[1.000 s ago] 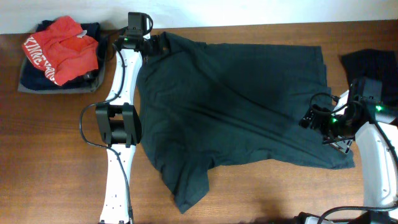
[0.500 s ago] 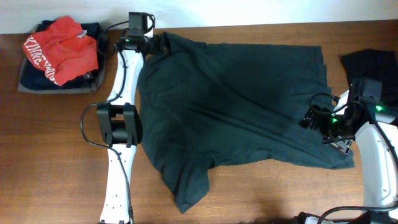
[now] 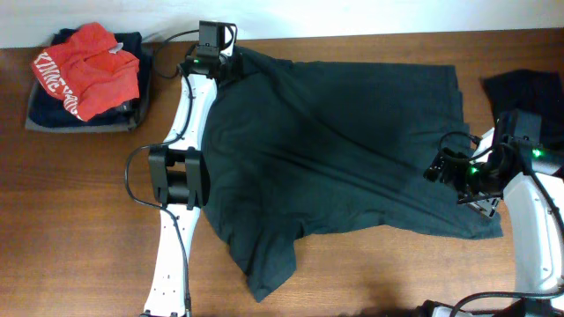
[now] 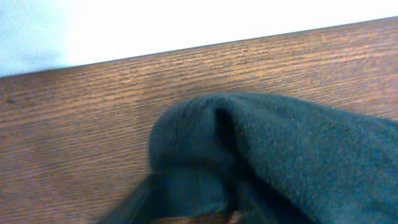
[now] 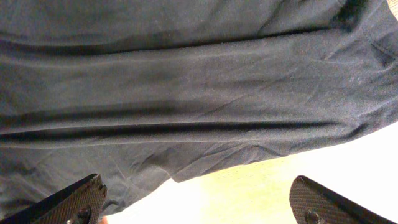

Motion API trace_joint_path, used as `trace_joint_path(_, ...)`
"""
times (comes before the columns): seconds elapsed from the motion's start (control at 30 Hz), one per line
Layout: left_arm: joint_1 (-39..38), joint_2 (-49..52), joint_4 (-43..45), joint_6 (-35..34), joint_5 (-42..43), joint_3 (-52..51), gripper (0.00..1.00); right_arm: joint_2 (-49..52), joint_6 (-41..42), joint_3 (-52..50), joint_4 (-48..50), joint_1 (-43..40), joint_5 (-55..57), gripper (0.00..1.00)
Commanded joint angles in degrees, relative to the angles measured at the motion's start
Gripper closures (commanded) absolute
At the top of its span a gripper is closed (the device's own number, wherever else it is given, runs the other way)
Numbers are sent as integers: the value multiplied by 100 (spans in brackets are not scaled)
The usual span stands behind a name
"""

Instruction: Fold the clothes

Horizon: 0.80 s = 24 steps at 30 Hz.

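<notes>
Wooden worktop [image 3: 79,220], white wall behind.
Left claw [image 3: 227,63] at far-left corner of dark teal-grey T-shirt [image 3: 335,150]. Cloth bunched up right at fingers, fingers hidden; grip cannot be told.
Right claw [image 5: 202,202] spread wide, holding nothing, over shirt's right-hand edge.
Shirt spread mid-worktop, wrinkled.
Red garment [image 3: 84,66] on dark folded pile [image 3: 44,106], far-left corner.
Black garment [image 3: 529,88] at right edge.

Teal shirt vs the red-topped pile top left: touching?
Apart. The overhead view shows the left arm and a strip of table lying between the teal shirt and the red-topped pile.
</notes>
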Motion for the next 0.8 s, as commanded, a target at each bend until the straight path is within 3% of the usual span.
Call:
trace_joint_path(0.0, 20, 179, 52, 57, -155, -46, 71, 26, 22, 31, -37, 52, 52, 1)
trace_joint_path(0.23, 20, 177, 286, 61, -275, -39, 94, 26, 22, 31, -35, 52, 52, 1)
trace_joint_path(0.77, 70, 17, 575, 74, -420, 1287, 99, 26, 22, 31, -13, 52, 52, 1)
